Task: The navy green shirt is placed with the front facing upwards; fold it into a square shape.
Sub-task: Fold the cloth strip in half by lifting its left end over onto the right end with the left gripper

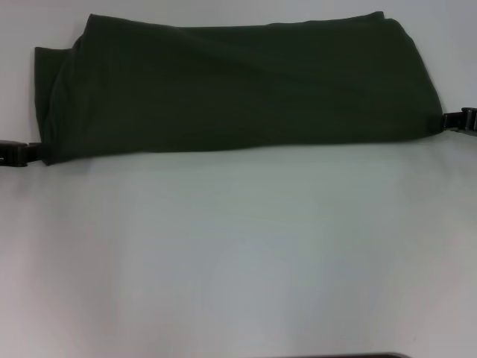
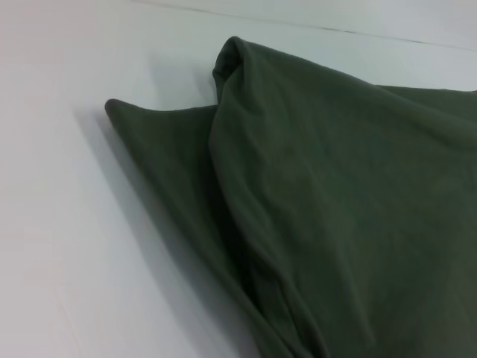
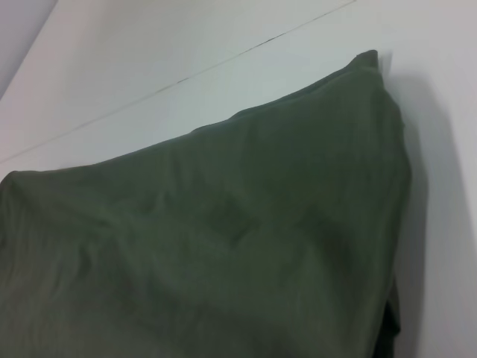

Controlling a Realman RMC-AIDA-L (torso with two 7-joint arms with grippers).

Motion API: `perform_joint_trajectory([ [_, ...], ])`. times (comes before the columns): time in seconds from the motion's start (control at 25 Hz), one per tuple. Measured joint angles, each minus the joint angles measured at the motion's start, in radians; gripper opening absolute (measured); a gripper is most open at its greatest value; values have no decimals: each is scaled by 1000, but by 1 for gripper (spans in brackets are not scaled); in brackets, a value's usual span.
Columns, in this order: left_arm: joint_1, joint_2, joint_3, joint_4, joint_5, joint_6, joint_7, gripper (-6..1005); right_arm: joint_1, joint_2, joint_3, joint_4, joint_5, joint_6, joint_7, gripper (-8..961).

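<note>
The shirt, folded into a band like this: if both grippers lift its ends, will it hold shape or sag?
Probably sag: the navy green shirt shows soft wrinkles and rumpled, uneven edges, so it looks limp. Its stacked layers may slide apart, as they already splay at the end nearest the left gripper. The right gripper sits at the opposite end.

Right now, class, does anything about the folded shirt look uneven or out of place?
Yes. The navy green shirt is a wide band, not square; its left end is bunched, one layer poking out. Left gripper and right gripper sit at its ends.
</note>
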Motion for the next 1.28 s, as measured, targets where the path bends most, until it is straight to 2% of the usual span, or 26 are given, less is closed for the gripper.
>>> perform_joint_trajectory([
  [0.08, 0, 0, 0, 1, 0, -1, 0, 234, -1, 0, 0, -1, 0, 0, 0, 13],
  [0.28, 3, -1, 0, -3, 0, -3, -1, 16, -5, 0, 5, 0, 1, -2, -1, 13],
  [0.48, 2, 0, -8, -6, -4, 6, -8, 0, -10, 0, 7, 0, 4, -2, -4, 13],
  [0.96, 0, 6, -8, -40, 1, 54, -67, 135, -10, 5, 2, 1, 2, 3, -4, 12],
  [1.28, -1, 8, -10, -40, 1, 37, -81, 428, -11, 4, 1, 1, 0, 5, -4, 13],
])
